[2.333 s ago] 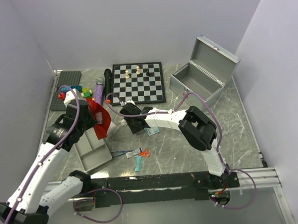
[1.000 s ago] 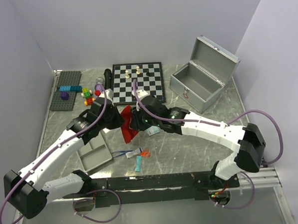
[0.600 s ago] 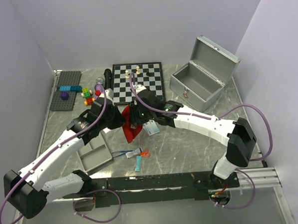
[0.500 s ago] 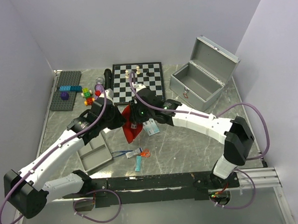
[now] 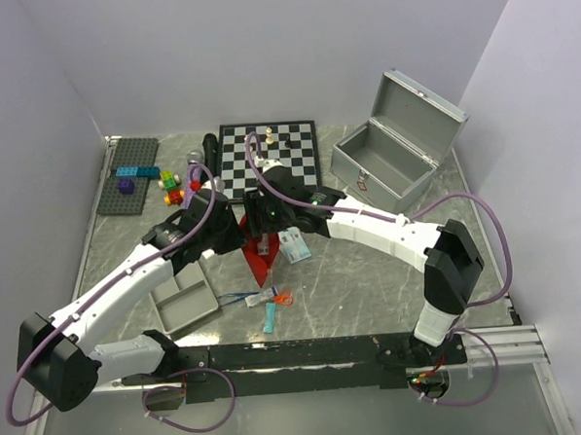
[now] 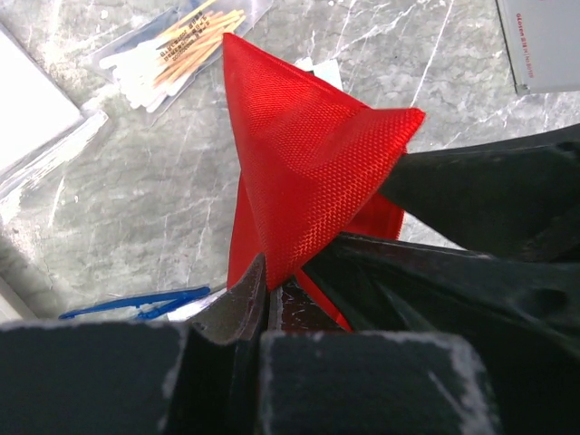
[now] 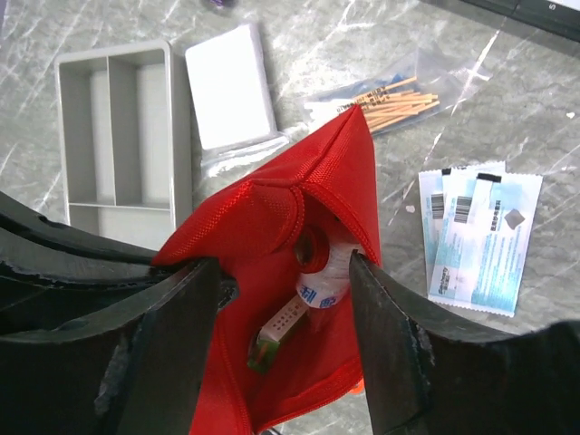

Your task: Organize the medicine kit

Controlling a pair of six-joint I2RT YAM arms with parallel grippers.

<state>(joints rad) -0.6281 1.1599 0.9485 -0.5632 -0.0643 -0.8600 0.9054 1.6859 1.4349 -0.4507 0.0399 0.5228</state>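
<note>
While the red pouch (image 7: 258, 213) is held at the middle of the worktop (image 5: 372, 291), the medicine kit (image 5: 377, 191) is seen at the far right, well apart from both claws. Its long axis is laid diagonally, from far left to near right, and its latch front with the small red emblem is turned towards the arms. It is a boxy case of smooth silver-grey metal, and its hinged lid (image 5: 416, 109) is raised and tilted back. The left claw (image 6: 267, 288) is pressed together on the woven red fabric. The right claw (image 7: 283, 272) is spread at the pouch mouth.
</note>
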